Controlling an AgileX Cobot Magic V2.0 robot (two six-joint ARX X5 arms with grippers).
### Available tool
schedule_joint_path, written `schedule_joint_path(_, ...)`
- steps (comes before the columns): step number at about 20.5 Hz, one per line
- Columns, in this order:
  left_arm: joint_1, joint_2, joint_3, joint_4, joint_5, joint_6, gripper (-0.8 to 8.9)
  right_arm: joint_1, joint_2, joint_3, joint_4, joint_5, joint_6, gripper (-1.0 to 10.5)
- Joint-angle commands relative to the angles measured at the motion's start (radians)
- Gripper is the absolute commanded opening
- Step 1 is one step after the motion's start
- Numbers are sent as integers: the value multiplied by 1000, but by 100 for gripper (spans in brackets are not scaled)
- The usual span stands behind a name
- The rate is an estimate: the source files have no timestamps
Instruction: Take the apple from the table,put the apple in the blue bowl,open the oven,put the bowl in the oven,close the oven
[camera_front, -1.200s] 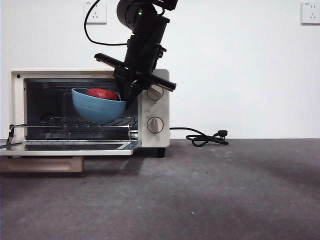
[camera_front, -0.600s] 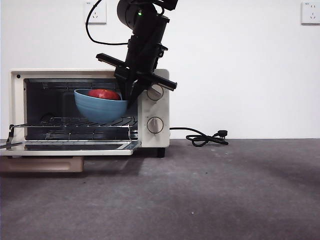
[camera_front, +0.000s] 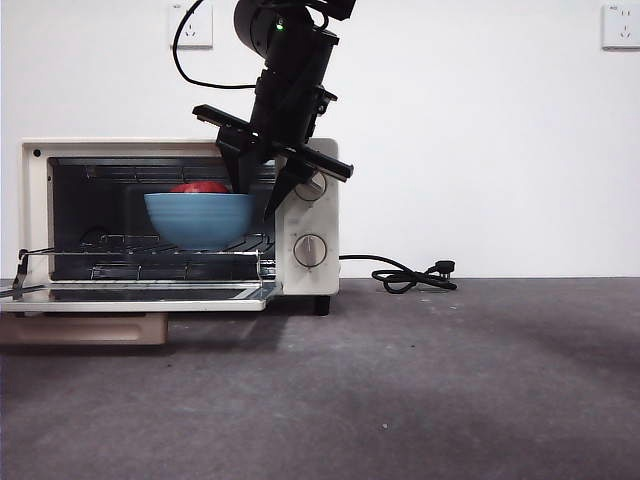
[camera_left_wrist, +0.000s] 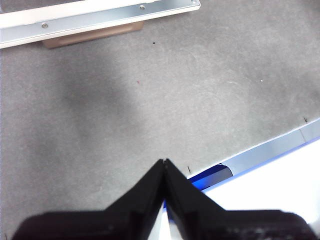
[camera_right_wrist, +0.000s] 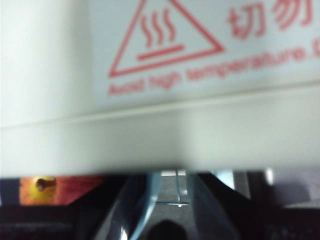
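We see the cream-white oven at about nine o'clock on the dark grey, speckled worktop, its glass door folded down flat and its wire rack bare metal. On that rack sits the bowl — round, deep, matte blue with faint ridges — and level now, where half a second ago it hung tilted and slightly higher. The red apple shows only as a low dome above the rim; in the right wrist view we catch its yellow patch and brown stem.

The right end effector comes down from twelve o'clock at the bowl's three o'clock edge, its black jaws now spread apart on either side of the rim and no longer pinching it as before. The left end effector waits over bare worktop near its front edge, jaws pressed together on nothing. A black cord coils at the oven's three o'clock side.
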Motion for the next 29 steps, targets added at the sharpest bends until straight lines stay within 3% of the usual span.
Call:
schedule_joint_path(1,-3,-1,-9,2,0,8,-5,5,6,1,-5,11,-2,159)
schedule_joint_path(17,-3,-1,-9,0,-116,16,-6,49,-114,1,-29,134,-186,159)
schedule_joint_path(21,-2,1,-9,-1,-132,16,-7,55,-172,1,-70,146,-281,159)
schedule_joint_path(29,17,50,-9,26,-133,45,-8,63,-312,1,-212,266,-470,155)
